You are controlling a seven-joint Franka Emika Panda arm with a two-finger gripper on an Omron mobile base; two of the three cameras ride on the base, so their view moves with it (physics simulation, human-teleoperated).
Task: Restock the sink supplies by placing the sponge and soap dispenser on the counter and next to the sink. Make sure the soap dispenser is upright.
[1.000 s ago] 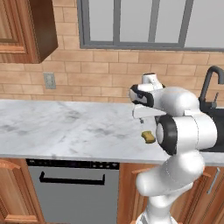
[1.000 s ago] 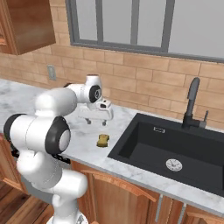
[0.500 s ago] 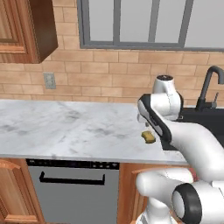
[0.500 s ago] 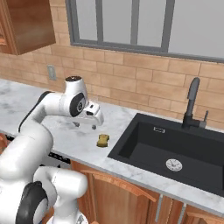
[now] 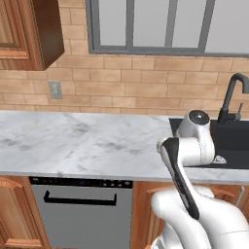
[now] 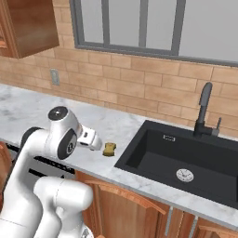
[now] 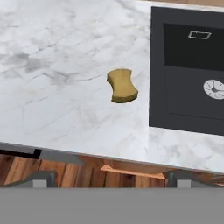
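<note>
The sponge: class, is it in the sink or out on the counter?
Out. The sponge lies flat on the marbled counter, just beside the black sink but outside its rim; the right base view shows the same.

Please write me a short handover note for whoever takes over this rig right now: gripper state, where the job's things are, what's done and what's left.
Gripper: open and empty; its fingertips are barely visible at the bottom of the hand view, above the counter's front edge.
Sponge: lying flat on the counter, just beside the sink on its left, apart from the gripper.
Done: the sponge looks placed.
Left: the soap dispenser is not yet on this stretch of counter; fetch it and stand it upright next to the sink.
</note>
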